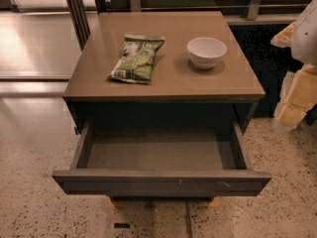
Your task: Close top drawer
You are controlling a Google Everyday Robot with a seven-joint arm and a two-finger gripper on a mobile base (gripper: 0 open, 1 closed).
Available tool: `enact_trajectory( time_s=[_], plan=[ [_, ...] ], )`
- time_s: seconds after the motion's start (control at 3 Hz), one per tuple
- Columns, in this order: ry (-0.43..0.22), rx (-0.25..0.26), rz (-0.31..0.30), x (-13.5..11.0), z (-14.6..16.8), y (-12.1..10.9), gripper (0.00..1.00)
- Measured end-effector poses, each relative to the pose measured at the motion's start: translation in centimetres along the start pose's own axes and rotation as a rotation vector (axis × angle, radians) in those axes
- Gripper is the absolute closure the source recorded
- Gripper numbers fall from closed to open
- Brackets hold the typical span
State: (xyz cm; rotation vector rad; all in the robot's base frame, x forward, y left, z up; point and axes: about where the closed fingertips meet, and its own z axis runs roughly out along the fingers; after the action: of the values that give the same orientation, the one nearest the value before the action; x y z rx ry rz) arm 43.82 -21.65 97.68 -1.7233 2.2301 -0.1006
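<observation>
top drawer (pixel 161 182) pulled out, claw (pixel 297 93) at far right edge, clear of it, cannot tell its state

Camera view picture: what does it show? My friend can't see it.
The top drawer of a brown cabinet is pulled open and looks empty. A green snack bag and a white bowl sit apart on the cabinet, and the robot's gripper hangs at the right edge, away from the drawer.

At the right edge, the gripper (pixel 295 100) is blocky pale yellow beneath a rounded white arm (pixel 308 31).
</observation>
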Motion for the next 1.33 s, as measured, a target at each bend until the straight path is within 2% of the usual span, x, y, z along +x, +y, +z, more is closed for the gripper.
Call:
enact_trajectory(
  time_s=[0.33, 0.67, 1.0, 1.33],
  plan=[
    [0.0, 0.0, 0.0, 0.0, 0.0, 0.0, 0.0],
    [-0.048, 0.034, 0.004, 0.2, 0.7, 0.6, 0.0],
    [-0.174, 0.02, 0.01, 0.8, 4.7, 4.3, 0.0],
    [-0.341, -0.07, 0.132, 1.5, 12.8, 8.5, 0.0]
  ],
)
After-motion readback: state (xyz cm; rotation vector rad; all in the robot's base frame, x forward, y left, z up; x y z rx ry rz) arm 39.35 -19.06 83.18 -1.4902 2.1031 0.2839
